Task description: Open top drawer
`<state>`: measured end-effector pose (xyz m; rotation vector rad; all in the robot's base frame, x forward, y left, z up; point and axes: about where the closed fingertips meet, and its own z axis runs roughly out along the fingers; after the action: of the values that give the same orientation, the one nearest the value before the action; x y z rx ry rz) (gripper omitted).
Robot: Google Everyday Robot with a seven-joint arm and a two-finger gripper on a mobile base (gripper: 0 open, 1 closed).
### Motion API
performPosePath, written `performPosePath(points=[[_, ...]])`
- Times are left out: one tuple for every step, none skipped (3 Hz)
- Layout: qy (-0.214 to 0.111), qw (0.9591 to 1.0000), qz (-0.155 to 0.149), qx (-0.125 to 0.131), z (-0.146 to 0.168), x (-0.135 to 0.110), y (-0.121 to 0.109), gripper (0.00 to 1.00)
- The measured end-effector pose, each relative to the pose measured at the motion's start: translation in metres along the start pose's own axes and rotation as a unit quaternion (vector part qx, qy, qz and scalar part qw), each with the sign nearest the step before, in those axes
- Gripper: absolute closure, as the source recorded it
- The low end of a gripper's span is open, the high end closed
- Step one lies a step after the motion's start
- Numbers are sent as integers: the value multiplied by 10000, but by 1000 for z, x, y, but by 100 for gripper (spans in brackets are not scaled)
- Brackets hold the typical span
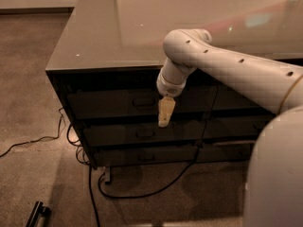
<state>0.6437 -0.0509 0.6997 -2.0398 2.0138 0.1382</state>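
the gripper (164,118) hangs tip-down before the cabinet (94,41) — spread or pressed together, i cannot tell. the top drawer (106,103) sits shut behind it, its pull (143,101) just left of the claw in view and slightly above the tip. best to line up squarely on the pull, then draw straight out — not down.

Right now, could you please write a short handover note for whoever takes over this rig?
Top drawer: looks shut, no interior showing.
Gripper: hangs pointing down in front of that drawer, just right of its metal pull; it does not appear to hold the pull.
Done: the gripper is at the drawer front, nothing more.
Left: take the pull and draw the drawer out.
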Motion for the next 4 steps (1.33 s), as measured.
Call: performPosePath(points=[[145,9995,279,-3,22,17,-32,0],[139,9995,286,11,21,17,-33,0],[43,9997,230,-48,27,14,-33,0],[-7,9997,192,-114,36,10,-37,0]])
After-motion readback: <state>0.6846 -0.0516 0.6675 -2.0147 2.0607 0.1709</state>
